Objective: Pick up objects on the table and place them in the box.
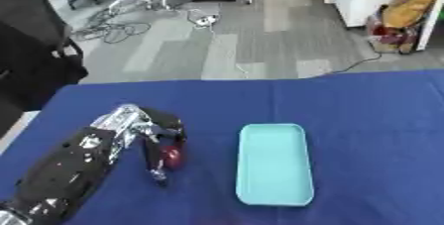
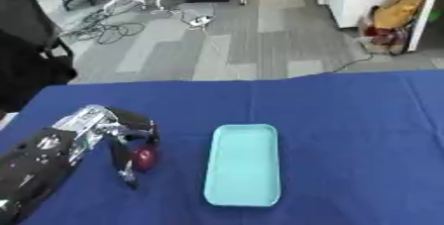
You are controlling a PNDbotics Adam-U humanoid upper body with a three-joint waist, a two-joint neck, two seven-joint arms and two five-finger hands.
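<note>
The left hand (image 1: 154, 137) reaches in from the lower left over the blue table (image 1: 364, 120), its fingers curled down around a small dark red ball (image 1: 173, 156). The ball looks round and glossy, partly hidden behind the fingers, and it sits at or just above the cloth; whether it touches the cloth cannot be told. No writing or label can be read on it.

Just to the right of the hand lies the box (image 1: 275, 164), a shallow pale turquoise tray with rounded corners, long side running away from the robot. It holds nothing and bears no marking that shows. A strip of bare cloth separates ball and box.

The table's far edge runs across the middle of the view, with grey floor beyond. To the right of the box the cloth lies bare out to the picture's edge. The arm (image 1: 61, 179) is black and shiny with silver at the wrist.
</note>
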